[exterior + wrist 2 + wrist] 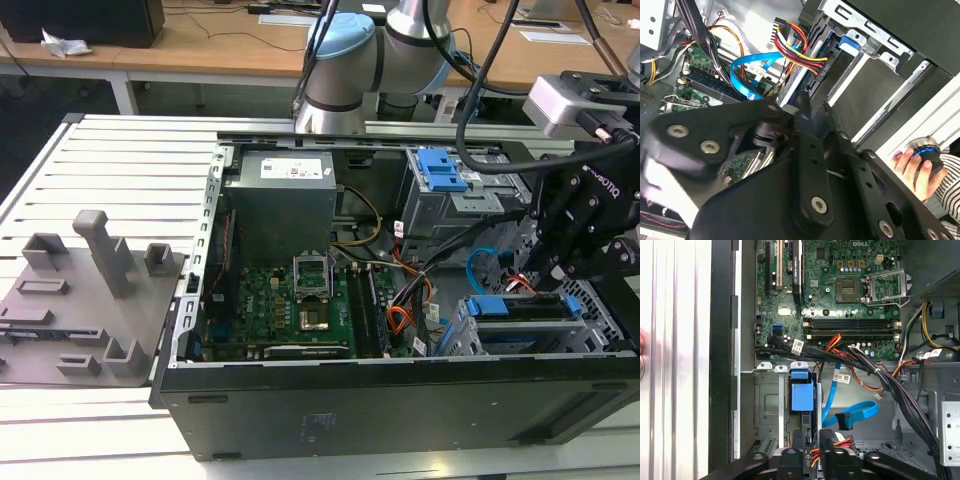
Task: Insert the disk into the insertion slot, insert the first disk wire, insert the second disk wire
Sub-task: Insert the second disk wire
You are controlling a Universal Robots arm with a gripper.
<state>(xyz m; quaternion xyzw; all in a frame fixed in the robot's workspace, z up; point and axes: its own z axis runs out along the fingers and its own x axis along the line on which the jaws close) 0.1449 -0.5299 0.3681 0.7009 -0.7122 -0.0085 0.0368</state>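
Note:
The disk [520,308], in its blue caddy [801,392], sits inside the insertion slot [462,335], a low silver cage [767,405] at the case's front corner. My gripper [555,285] hangs right over the disk's rear edge. Its fingers [790,460] stand close together on the black plug [810,75] of the first disk wire, the red, yellow and black bundle [797,47], which lies against the disk's edge. The second disk wire [852,412], a light-blue flat cable [747,70], loops loose beside the cage [480,262], its black end plug [842,420] free.
The taller grey bay with a blue latch [440,170] stands behind the cage. Black cable bundles [875,372] cross between motherboard [290,300] and drive area. A person's hand [912,167] rests on a round knob outside the case. A grey fixture plate [80,300] lies at the exterior view's left.

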